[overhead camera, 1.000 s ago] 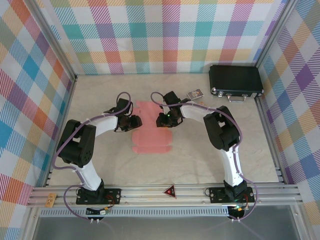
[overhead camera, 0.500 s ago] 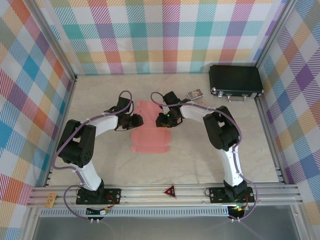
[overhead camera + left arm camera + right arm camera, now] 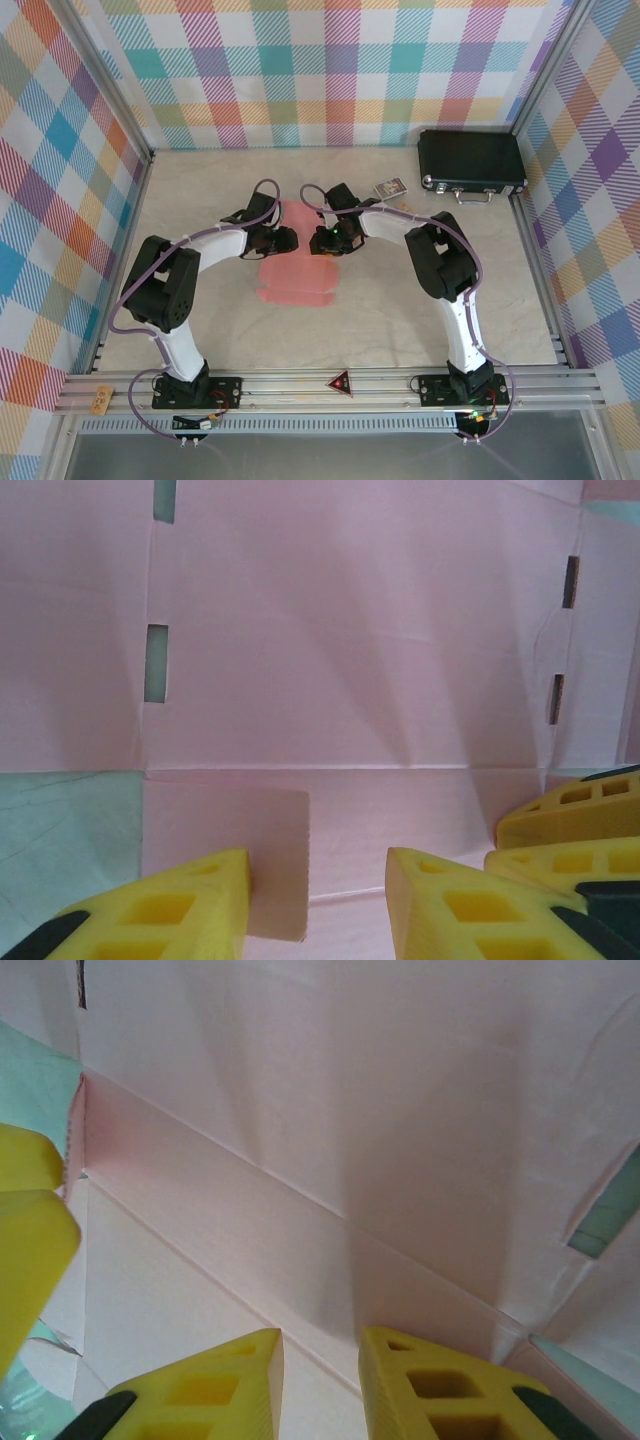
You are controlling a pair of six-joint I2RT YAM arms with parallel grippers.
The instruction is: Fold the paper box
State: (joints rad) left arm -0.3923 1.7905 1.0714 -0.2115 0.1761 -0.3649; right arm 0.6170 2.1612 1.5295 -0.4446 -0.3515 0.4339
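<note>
The paper box (image 3: 297, 282) lies as a flat salmon-pink sheet on the middle of the counter (image 3: 200, 330), about halfway between the near and far edges and well clear of the left and right edges. Both arms reach in over its far half. The left pincer (image 3: 285, 240) stands over the sheet's left side and the right pincer (image 3: 322, 241) over its right side, the two close together and facing each other. In the left wrist view the left pincer (image 3: 318, 885) is partly open, low over the paper box (image 3: 350, 680), with a small pink flap lying just beside its left finger. Slots cut along the creases show the counter through them. The yellow fingers (image 3: 570, 825) of the other arm sit at the right edge of that view. In the right wrist view the right pincer (image 3: 320, 1365) has a narrow gap between its fingers. It is close above the paper box (image 3: 400, 1110), and a long crease runs slantwise toward the gap. Whether the fingertips touch the cardboard cannot be told. A black case (image 3: 470, 162) rests in the far right corner of the counter, with a small card (image 3: 390, 187) just to its left.
</note>
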